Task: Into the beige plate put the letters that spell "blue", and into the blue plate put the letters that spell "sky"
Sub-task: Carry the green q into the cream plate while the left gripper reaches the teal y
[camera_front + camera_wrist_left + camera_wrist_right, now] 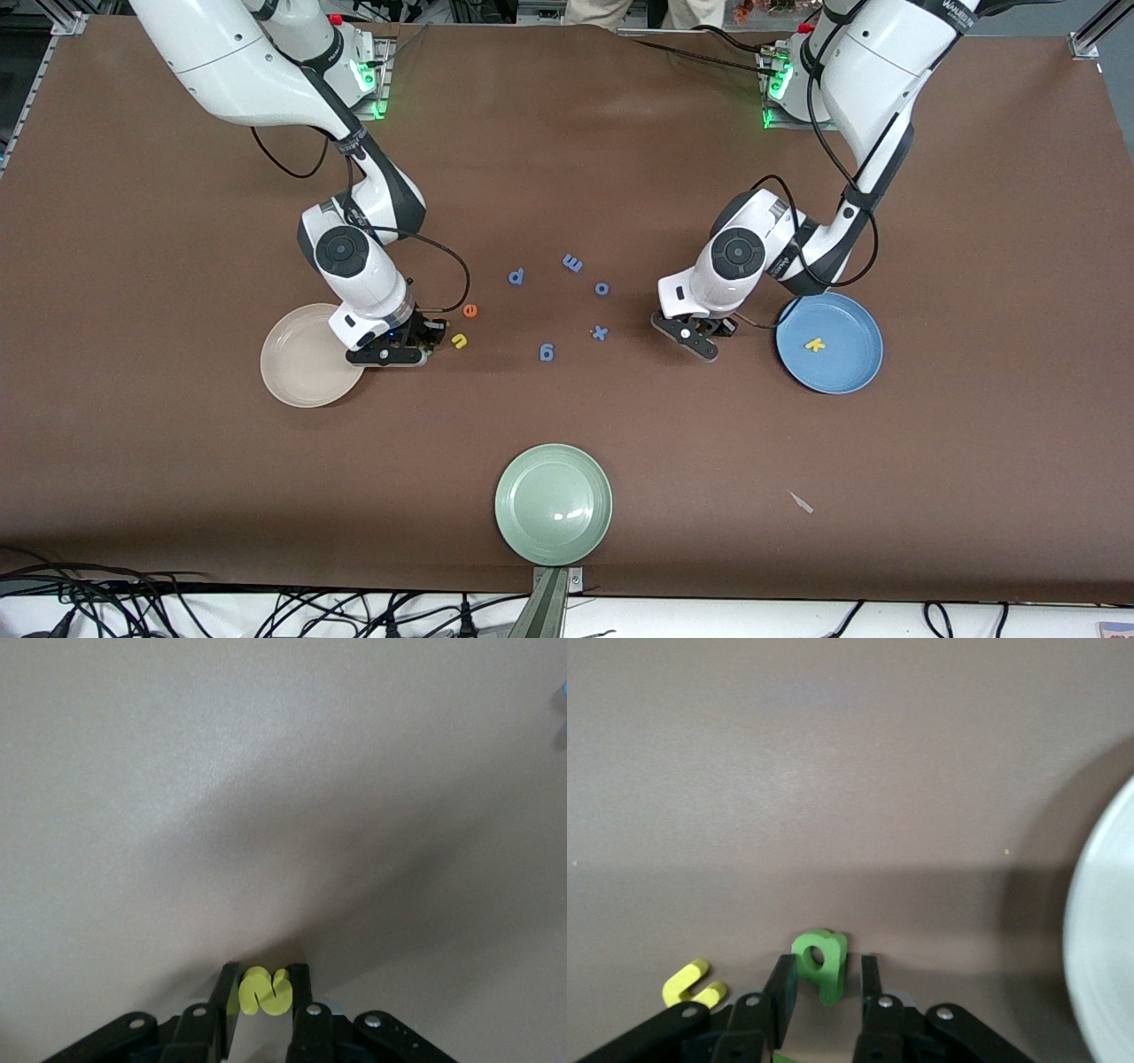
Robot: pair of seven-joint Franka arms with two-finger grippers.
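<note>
A pale green plate (553, 503) lay nearest the camera, close to the desk's (133, 425) near edge at its middle. Farther in, toward the right arm's end of the desk, the beige plate (299, 357) sat with the right gripper (423, 341) low at its rim; in the right wrist view a green b (821, 961) stood between its jaws, though whether they actually pinched it or merely framed it could not be told. Just beside that gripper lay the yellow u (459, 340), and the orange e (470, 310) a little farther from the camera. Toward the left arm's end of the desk, the blue plate (842, 368) held the yellow k (814, 345). The left gripper (700, 341) was low, just beside that plate, its jaws clamped on the yellow s (266, 991). Several blue letters (572, 262) were scattered over the desk's middle, between the two grippers.
</note>
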